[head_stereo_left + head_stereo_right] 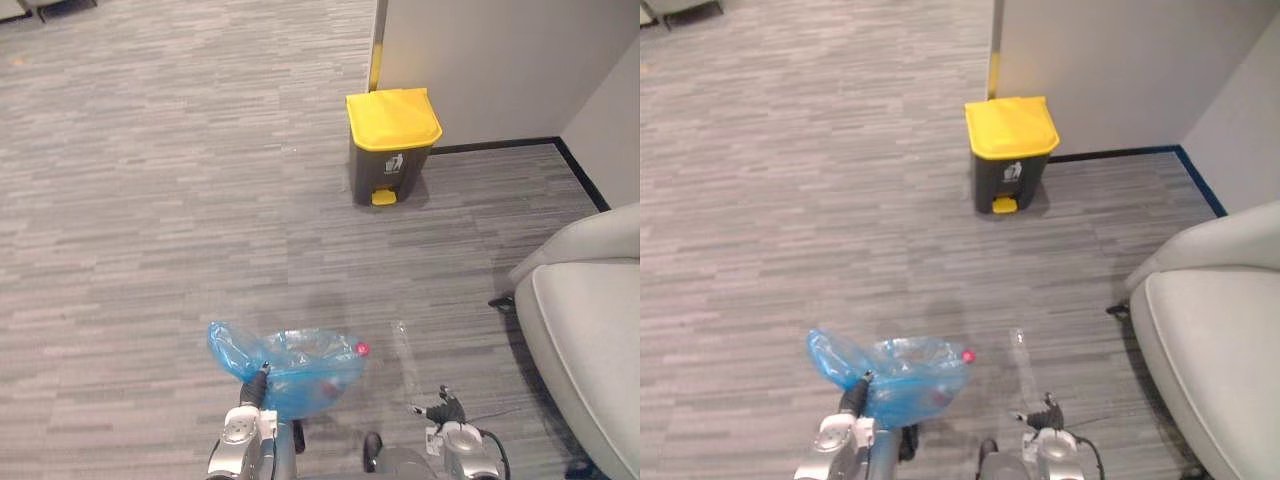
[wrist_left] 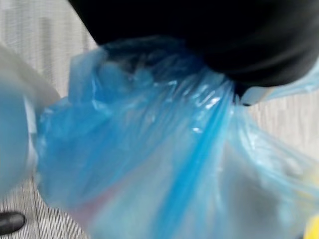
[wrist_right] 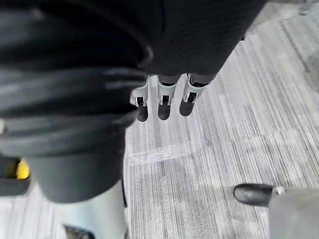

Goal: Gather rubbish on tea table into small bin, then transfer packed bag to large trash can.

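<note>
Left hand (image 1: 260,386) at 6 o'clock: closed on the gathered neck of the blue bag (image 1: 300,365); my dark cover hides most of the fingers, so I judge the grip apparent rather than certain. The bag hangs from it over the carpet (image 1: 150,200). Large trash can (image 1: 392,145): 12 o'clock, yellow lid down, well apart from the bag. Right hand (image 3: 163,102): 5 o'clock, fingers relaxed, holding nothing. Pale armchair (image 1: 590,320): 3 o'clock.

Left hand (image 1: 260,387) low, fist round the blue bag (image 1: 305,362) — right hand (image 3: 162,101) slack, fingers (image 3: 191,95) straight.
</note>
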{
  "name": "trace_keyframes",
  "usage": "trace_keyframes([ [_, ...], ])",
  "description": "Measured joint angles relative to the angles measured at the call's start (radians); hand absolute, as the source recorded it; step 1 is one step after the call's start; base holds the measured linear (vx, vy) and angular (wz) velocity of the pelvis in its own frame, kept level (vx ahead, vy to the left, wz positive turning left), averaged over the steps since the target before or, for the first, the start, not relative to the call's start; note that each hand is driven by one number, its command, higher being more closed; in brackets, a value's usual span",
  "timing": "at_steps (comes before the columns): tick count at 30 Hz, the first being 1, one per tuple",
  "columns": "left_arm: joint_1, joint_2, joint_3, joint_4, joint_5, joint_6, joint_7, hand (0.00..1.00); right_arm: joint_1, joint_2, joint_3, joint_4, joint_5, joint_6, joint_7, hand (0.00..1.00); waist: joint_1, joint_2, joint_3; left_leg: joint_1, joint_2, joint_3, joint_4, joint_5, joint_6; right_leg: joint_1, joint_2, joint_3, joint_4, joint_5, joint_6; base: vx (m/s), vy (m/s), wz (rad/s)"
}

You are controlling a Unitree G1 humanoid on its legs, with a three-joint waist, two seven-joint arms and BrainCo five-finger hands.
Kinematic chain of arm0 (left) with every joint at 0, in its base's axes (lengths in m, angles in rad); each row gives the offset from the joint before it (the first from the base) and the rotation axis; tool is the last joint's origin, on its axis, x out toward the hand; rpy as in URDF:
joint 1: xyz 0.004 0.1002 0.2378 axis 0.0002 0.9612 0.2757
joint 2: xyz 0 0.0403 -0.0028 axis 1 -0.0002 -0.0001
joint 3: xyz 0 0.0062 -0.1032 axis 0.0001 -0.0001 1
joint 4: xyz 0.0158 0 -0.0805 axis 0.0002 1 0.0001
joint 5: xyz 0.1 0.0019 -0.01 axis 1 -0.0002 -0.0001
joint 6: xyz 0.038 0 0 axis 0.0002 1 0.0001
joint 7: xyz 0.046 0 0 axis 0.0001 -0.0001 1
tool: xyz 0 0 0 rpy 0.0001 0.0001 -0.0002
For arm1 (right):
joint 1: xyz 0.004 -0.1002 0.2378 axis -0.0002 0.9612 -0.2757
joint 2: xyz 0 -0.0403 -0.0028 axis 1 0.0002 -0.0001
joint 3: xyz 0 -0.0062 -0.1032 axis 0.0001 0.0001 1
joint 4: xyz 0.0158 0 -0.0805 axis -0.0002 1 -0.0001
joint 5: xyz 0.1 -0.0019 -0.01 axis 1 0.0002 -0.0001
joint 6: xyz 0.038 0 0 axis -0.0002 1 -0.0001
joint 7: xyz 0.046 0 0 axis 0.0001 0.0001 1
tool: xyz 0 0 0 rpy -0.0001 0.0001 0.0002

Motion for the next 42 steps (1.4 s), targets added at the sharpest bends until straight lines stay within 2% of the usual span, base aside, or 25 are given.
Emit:
trace_keyframes([
  [2,-0.009,0.002,-0.009,0.007,0.000,0.005,-0.001,1.00,0.009,0.004,-0.002,0.000,-0.001,0.001,0.001,0.00,-0.002,-0.005,0.000,0.039,-0.022,0.025,-0.003,-0.041,0.020,-0.077,-0.019,0.040,0.193,0.002,0.019,0.43,0.267,-0.37],
  [3,0.002,0.004,-0.013,0.008,0.000,0.006,0.001,1.00,0.010,0.012,0.002,0.001,-0.001,0.001,0.003,0.00,-0.006,-0.008,0.001,0.102,-0.035,0.046,-0.028,-0.067,0.033,-0.148,-0.029,0.055,0.379,0.028,0.086,0.40,0.241,-0.41],
  [4,0.006,0.008,-0.019,0.008,0.000,0.006,0.003,1.00,0.009,0.018,0.001,-0.002,0.002,0.000,0.006,0.00,-0.007,-0.007,0.002,0.126,-0.037,0.052,-0.036,-0.076,0.033,-0.172,-0.028,0.056,0.446,0.034,0.106,0.40,0.190,-0.42],
  [7,0.009,0.044,-0.038,0.012,0.000,0.013,0.009,1.00,-0.011,0.016,0.015,-0.007,-0.002,-0.003,0.014,0.00,-0.028,-0.001,0.009,0.244,-0.040,0.072,-0.067,-0.107,0.055,-0.294,-0.021,-0.031,0.676,-0.021,0.045,0.42,0.079,-0.15],
  [10,-0.025,0.068,-0.034,0.014,-0.001,0.013,0.025,1.00,-0.055,0.004,0.036,-0.006,-0.002,-0.009,0.014,0.00,-0.035,0.028,0.034,0.330,0.001,0.079,-0.118,-0.112,0.055,-0.404,0.025,-0.161,0.550,-0.062,-0.030,0.48,-0.061,-0.07],
  [12,-0.035,0.069,-0.027,0.019,-0.001,0.013,0.025,1.00,-0.078,-0.003,0.042,-0.008,-0.003,-0.016,0.014,0.00,-0.044,0.051,0.049,0.375,0.035,0.076,-0.135,-0.112,0.055,-0.446,0.065,-0.208,0.303,0.019,-0.051,0.49,-0.132,0.13],
  [13,-0.029,0.081,-0.021,0.020,-0.001,0.009,0.025,1.00,-0.064,-0.002,0.049,-0.005,-0.011,-0.013,0.014,0.00,-0.049,0.015,0.039,0.422,0.007,0.061,-0.139,-0.133,0.020,-0.423,0.066,-0.183,0.052,0.239,-0.064,0.52,-0.155,0.34],
  [14,-0.030,0.083,-0.015,0.024,-0.001,0.008,0.025,1.00,-0.059,-0.004,0.049,-0.004,-0.010,-0.015,0.015,0.00,-0.052,0.010,0.041,0.435,0.002,0.051,-0.137,-0.148,-0.001,-0.418,0.062,-0.169,0.060,0.322,-0.107,0.53,-0.170,0.22],
  [15,-0.037,0.056,-0.006,0.048,-0.001,0.009,0.027,1.00,-0.070,-0.028,0.049,-0.005,-0.017,-0.016,0.013,0.00,-0.048,0.053,0.043,0.453,0.041,0.037,-0.132,-0.169,-0.019,-0.417,0.092,-0.187,0.113,0.282,-0.114,0.42,-0.140,0.06],
  [16,-0.039,0.050,0.000,0.054,0.000,0.006,0.026,1.00,-0.077,-0.032,0.050,-0.005,-0.023,-0.014,0.013,0.00,-0.051,0.059,0.037,0.441,0.057,0.018,-0.092,-0.167,-0.025,-0.418,0.099,-0.194,0.132,0.232,-0.124,0.40,-0.148,0.04],
  [19,-0.050,0.025,0.001,0.058,-0.001,0.002,0.023,1.00,-0.067,-0.032,0.031,0.015,-0.023,-0.009,0.013,0.00,-0.052,0.063,0.041,0.350,0.106,-0.005,0.173,-0.123,-0.084,-0.349,0.115,-0.222,0.133,0.164,-0.152,0.49,-0.220,0.20],
  [20,-0.047,0.014,0.003,0.056,-0.001,0.003,0.021,1.00,-0.056,-0.031,0.035,0.012,-0.020,-0.004,0.012,0.00,-0.049,0.057,0.045,0.299,0.127,-0.022,0.338,-0.071,-0.095,-0.291,0.116,-0.221,0.106,0.148,-0.157,0.41,-0.160,0.11],
  [21,-0.044,0.001,0.003,0.046,-0.004,0.003,0.018,1.00,-0.048,-0.027,0.039,0.003,-0.019,-0.003,0.012,0.00,-0.047,0.054,0.052,0.238,0.156,-0.014,0.513,-0.086,-0.090,-0.218,0.119,-0.224,0.071,0.134,-0.162,0.36,-0.099,0.00],
  [23,-0.027,-0.018,0.002,0.006,-0.017,0.002,0.015,1.00,-0.029,-0.021,0.037,-0.031,-0.018,-0.004,0.012,0.00,-0.034,0.048,0.054,0.148,0.180,0.022,0.643,-0.141,-0.066,-0.137,0.119,-0.215,0.028,0.106,-0.173,0.37,-0.045,-0.17],
  [25,-0.023,-0.033,0.003,-0.006,-0.020,0.002,0.011,1.00,-0.031,-0.015,0.029,-0.035,-0.017,-0.005,0.012,0.00,-0.023,0.040,0.051,0.072,0.183,0.060,0.577,-0.175,-0.035,-0.090,0.116,-0.190,-0.005,0.103,-0.162,0.32,0.027,-0.35],
  [28,-0.026,-0.033,0.003,-0.006,-0.019,0.003,0.002,1.00,-0.037,0.005,-0.006,-0.035,-0.016,-0.004,0.011,0.00,-0.011,0.030,0.057,0.007,0.135,0.060,0.323,-0.170,-0.033,-0.044,0.090,-0.155,-0.038,0.091,-0.134,0.32,0.121,-0.31],
  [29,-0.025,-0.035,0.001,-0.005,-0.019,0.003,0.001,1.00,-0.036,0.009,-0.017,-0.032,-0.010,-0.003,0.006,0.00,-0.008,0.024,0.060,0.008,0.092,0.041,0.163,-0.136,-0.035,-0.016,0.068,-0.145,-0.055,0.080,-0.114,0.36,0.187,-0.22],
  [30,-0.021,-0.039,-0.001,-0.001,-0.019,0.003,-0.002,1.00,-0.024,-0.001,-0.019,-0.015,0.000,-0.002,0.001,0.00,-0.007,0.032,0.053,0.014,0.063,0.005,-0.023,-0.047,-0.046,0.012,0.066,-0.136,-0.077,0.064,-0.083,0.38,0.221,-0.26],
  [31,-0.020,-0.039,-0.001,0.005,-0.019,0.003,-0.001,1.00,-0.012,-0.009,-0.019,-0.003,0.001,-0.001,-0.002,0.00,-0.003,0.051,0.042,0.017,0.064,-0.012,-0.061,0.050,-0.053,0.020,0.073,-0.124,-0.082,0.051,-0.063,0.40,0.268,-0.38],
  [32,-0.019,-0.031,-0.001,0.021,-0.019,0.004,-0.001,1.00,-0.010,-0.009,-0.016,0.020,0.001,0.003,-0.005,0.00,0.004,0.036,0.037,0.031,0.046,-0.006,-0.051,0.094,-0.010,0.034,0.059,-0.095,-0.081,0.033,-0.036,0.41,0.254,-0.29],
  [34,-0.022,-0.006,-0.001,0.033,-0.018,0.004,-0.001,1.00,0.008,0.010,-0.008,0.020,0.000,0.007,-0.003,0.00,0.003,-0.006,0.017,0.031,-0.002,0.019,-0.033,0.036,0.010,0.029,0.002,-0.081,-0.053,0.013,-0.007,0.47,0.254,-0.15],
  [36,-0.024,-0.004,-0.013,0.040,-0.017,0.007,-0.001,1.00,0.007,0.011,-0.008,0.019,-0.001,0.008,-0.003,0.00,0.004,-0.007,0.015,0.066,-0.025,0.042,-0.022,-0.011,0.037,-0.014,-0.026,-0.046,0.085,0.004,0.008,0.38,0.213,-0.27],
  [39,-0.011,0.016,-0.038,0.042,-0.017,0.015,0.002,1.00,-0.006,0.018,-0.006,0.017,-0.001,0.004,0.005,0.00,-0.007,-0.004,0.016,0.191,-0.049,0.075,-0.042,-0.075,0.066,-0.183,-0.047,0.012,0.549,0.008,0.089,0.41,0.188,-0.21],
  [40,-0.011,0.024,-0.041,0.042,-0.017,0.015,0.003,1.00,-0.010,0.017,-0.006,0.018,-0.002,0.004,0.006,0.00,-0.009,-0.004,0.017,0.202,-0.050,0.073,-0.045,-0.079,0.068,-0.200,-0.045,0.008,0.582,0.001,0.087,0.37,0.073,0.12],
  [42,-0.021,0.056,-0.044,0.043,-0.018,0.015,0.008,1.00,-0.035,0.011,0.004,0.019,-0.003,0.004,0.007,0.00,-0.016,0.012,0.026,0.278,-0.042,0.060,-0.104,-0.082,0.071,-0.281,-0.028,-0.072,0.638,-0.051,0.022,0.36,0.010,0.13],
])
